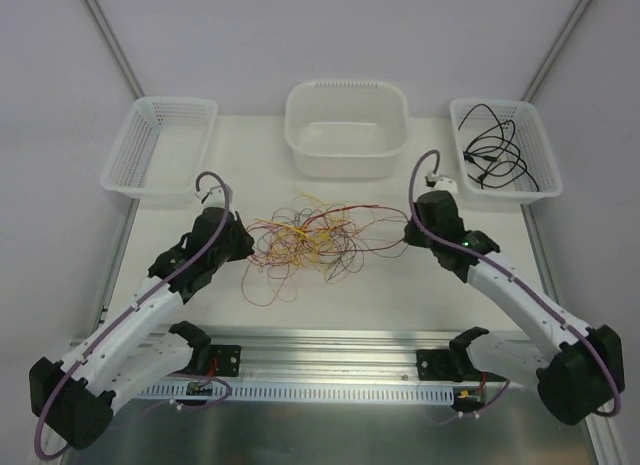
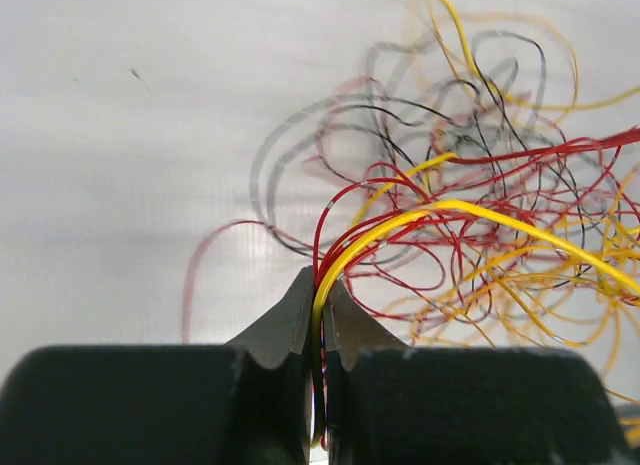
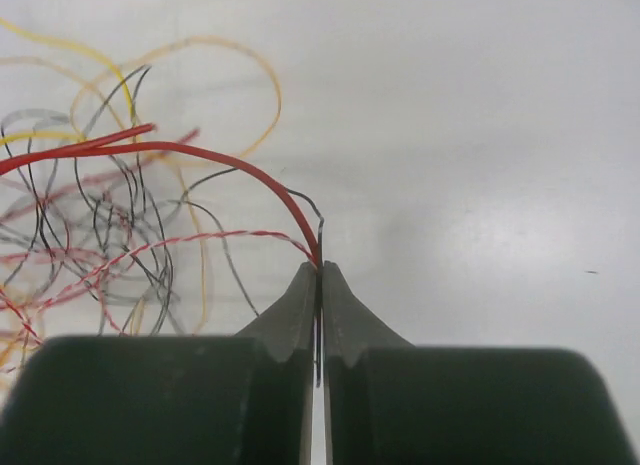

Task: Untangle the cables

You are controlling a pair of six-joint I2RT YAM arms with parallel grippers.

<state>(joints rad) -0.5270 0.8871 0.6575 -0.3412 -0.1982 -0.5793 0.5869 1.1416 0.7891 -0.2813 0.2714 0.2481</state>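
Observation:
A tangled clump of thin red, yellow and black cables lies on the white table between the arms. My left gripper is at the clump's left edge, shut on a bundle of yellow and red cables that run between its fingertips. My right gripper is at the clump's right edge, shut on a red cable and a thin black cable. Both pinched strands arc back into the clump.
An empty white tub stands at the back middle. An empty white mesh basket is at the back left. A white mesh basket at the back right holds black cables. A metal rail runs along the near edge.

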